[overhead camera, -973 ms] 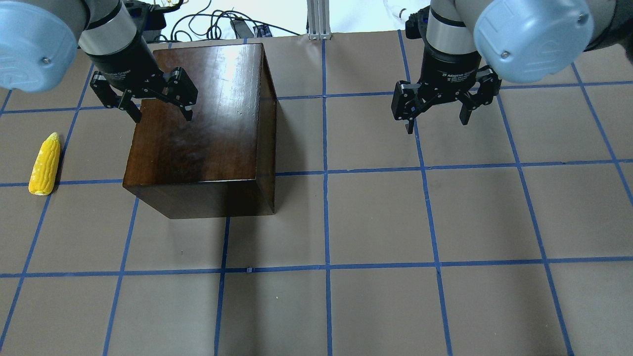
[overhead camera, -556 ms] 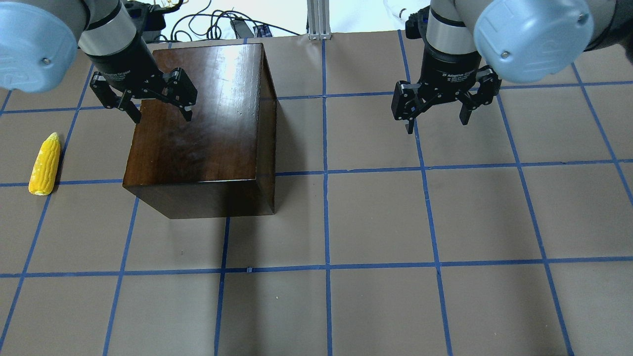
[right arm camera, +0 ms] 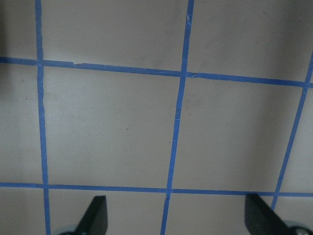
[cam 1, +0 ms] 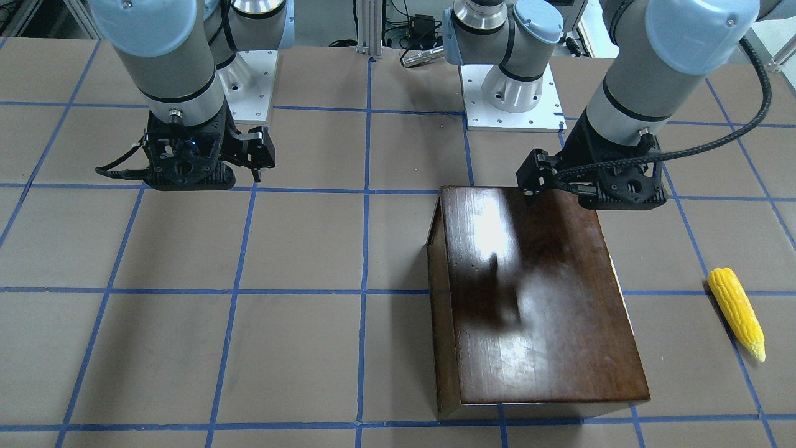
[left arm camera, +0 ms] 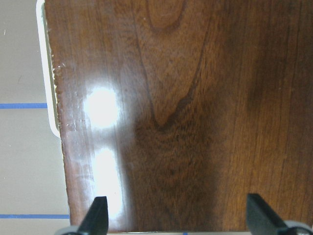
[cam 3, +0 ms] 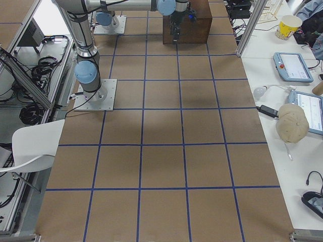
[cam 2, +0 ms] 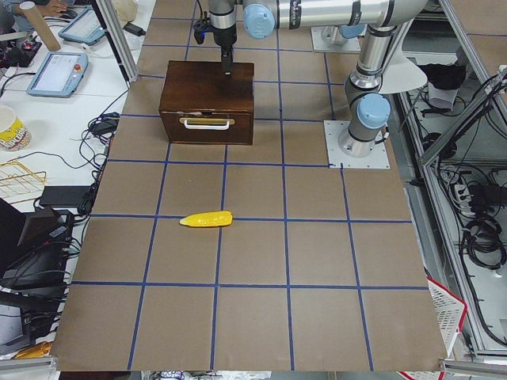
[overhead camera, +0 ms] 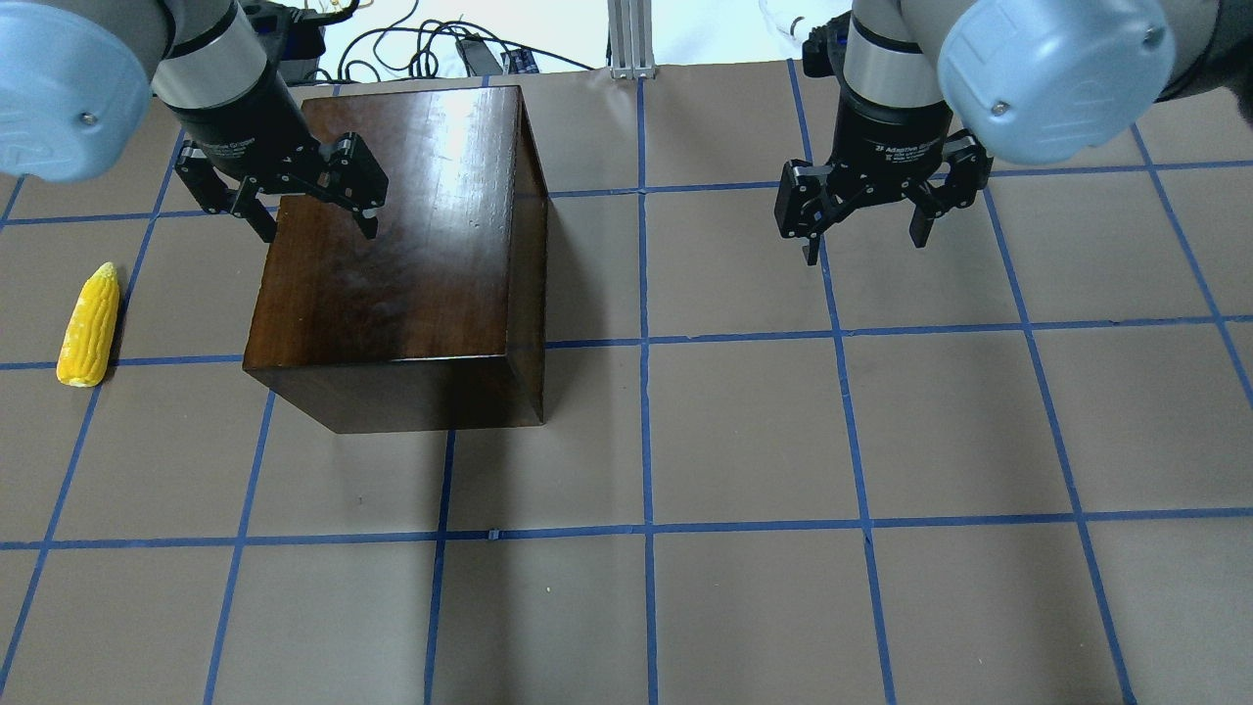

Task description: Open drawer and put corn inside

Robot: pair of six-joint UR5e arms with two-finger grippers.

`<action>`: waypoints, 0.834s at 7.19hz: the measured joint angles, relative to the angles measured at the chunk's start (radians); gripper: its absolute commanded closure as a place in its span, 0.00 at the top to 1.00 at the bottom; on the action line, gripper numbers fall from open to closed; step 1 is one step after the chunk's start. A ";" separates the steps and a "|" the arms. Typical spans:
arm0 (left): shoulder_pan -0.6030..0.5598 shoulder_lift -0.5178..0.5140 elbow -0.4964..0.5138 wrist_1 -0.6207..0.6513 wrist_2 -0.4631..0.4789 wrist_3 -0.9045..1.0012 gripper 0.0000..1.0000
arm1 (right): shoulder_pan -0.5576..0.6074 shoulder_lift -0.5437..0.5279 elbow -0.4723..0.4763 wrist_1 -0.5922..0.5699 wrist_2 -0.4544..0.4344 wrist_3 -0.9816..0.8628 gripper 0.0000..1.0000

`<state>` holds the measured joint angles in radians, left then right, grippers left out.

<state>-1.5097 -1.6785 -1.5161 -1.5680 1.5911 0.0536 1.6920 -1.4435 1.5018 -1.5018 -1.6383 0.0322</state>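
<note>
The glossy dark-brown box (overhead camera: 401,255) stands on the taped table. Its drawer (cam 2: 206,123) is shut; its front panel shows only in the exterior left view, its pull also in the left wrist view. The yellow corn (overhead camera: 90,325) lies on the table to the box's left, apart from it, and also shows in the front-facing view (cam 1: 737,311). My left gripper (overhead camera: 318,230) is open and empty, hovering over the upper left part of the box top. The left wrist view shows the wood between its fingertips (left arm camera: 98,218). My right gripper (overhead camera: 865,245) is open and empty above bare table.
Blue tape lines grid the brown table. Cables and an aluminium post (overhead camera: 626,39) sit at the table's top edge in the overhead view. The arm bases (cam 1: 510,93) stand beyond the box in the front-facing view. A bench with tablets (cam 2: 59,75) runs along one side of the table.
My left gripper is still open over the box. The right gripper, box and corn have not moved.
</note>
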 measured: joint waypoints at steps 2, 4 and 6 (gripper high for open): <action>0.011 0.002 0.004 -0.002 -0.004 -0.001 1.00 | 0.000 0.000 0.000 0.000 0.000 0.000 1.00; 0.015 -0.004 0.004 -0.004 -0.006 -0.009 1.00 | 0.000 0.000 0.000 0.000 0.000 0.000 1.00; 0.016 -0.004 0.004 -0.004 -0.002 -0.004 1.00 | 0.000 0.000 0.000 0.000 0.000 0.000 1.00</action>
<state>-1.4941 -1.6827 -1.5125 -1.5723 1.5887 0.0496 1.6920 -1.4435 1.5018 -1.5018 -1.6383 0.0322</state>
